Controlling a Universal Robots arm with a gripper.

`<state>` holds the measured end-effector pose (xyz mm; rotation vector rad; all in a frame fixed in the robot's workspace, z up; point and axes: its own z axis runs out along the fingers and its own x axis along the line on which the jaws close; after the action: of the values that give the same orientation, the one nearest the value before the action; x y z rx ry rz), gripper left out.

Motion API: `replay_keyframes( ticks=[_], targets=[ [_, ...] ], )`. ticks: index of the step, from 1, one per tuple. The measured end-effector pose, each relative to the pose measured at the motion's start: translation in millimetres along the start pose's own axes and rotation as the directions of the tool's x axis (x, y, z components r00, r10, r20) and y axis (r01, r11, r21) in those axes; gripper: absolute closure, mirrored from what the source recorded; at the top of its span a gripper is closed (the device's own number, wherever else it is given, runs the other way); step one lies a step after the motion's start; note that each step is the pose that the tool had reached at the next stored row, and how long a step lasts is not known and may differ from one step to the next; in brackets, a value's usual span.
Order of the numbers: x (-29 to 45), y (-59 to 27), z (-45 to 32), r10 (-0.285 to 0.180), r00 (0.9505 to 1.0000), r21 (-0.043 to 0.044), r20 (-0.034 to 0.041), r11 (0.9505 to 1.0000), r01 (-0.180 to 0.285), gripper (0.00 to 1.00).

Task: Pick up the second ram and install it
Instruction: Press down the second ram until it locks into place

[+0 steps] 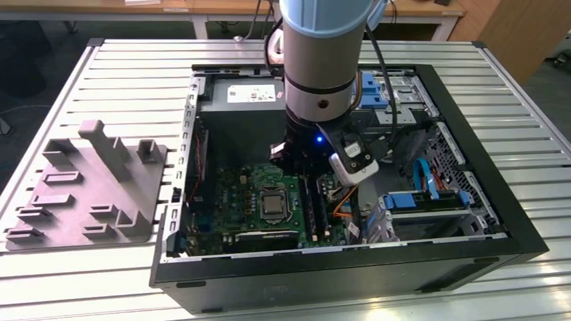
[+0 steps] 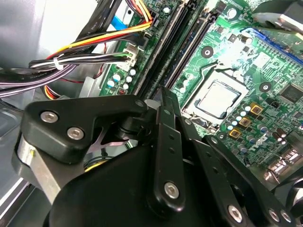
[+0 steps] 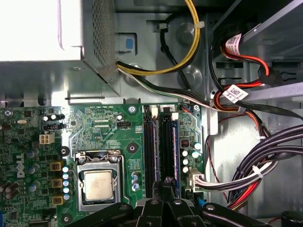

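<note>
Over the slatted table (image 1: 107, 73), in the exterior view, we count one open case (image 1: 499, 221), one grey block (image 1: 89, 187) lying outside it toward the exterior view's left, and one arm (image 1: 321, 60). The arm stands nearly upright and reaches straight down into the case, its lower end just above the motherboard (image 1: 237, 197). One socket (image 1: 271, 204) sits on that board, and one power supply (image 1: 241, 97) lies beyond it.

Down inside the case, in the second wrist view, we look past the gripper (image 2: 164, 101) from behind. Its black links converge on fingers (image 2: 166, 118) that point at the board. Four long dark slots run side by side, with one socket (image 2: 215, 99) on one side of them and a bundle of cables (image 2: 71, 61) on the other.

Looking straight down in the first wrist view, we count four slots (image 3: 151, 146) side by side between the socket (image 3: 97, 182) and the cables (image 3: 265, 165). The gripper (image 3: 164, 185) hangs over their near end, fingers drawn together with no gap showing; we cannot tell whether anything is pinched between them. A blue-green edge along the slot farthest from the socket looks like the ram (image 3: 174, 142), standing on edge in its slot, though we cannot be sure. The power supply (image 3: 42, 33) fills one corner.
</note>
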<state>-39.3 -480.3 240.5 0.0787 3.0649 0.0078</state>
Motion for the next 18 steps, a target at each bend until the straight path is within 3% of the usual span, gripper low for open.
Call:
replay_keyframes(
  ticks=[11,15,18],
  targets=[
    [0.4,6.6,0.4,0.0,1.0,-0.0027,-0.0001,1.0,0.0,0.9],
    [0.5,7.1,0.5,0.001,1.0,-0.0124,-0.0005,0.9999,-0.001,0.9],
    [0.4,7.0,0.5,0.001,1.0,-0.0127,-0.0005,0.9999,-0.001,0.9]
  ],
)
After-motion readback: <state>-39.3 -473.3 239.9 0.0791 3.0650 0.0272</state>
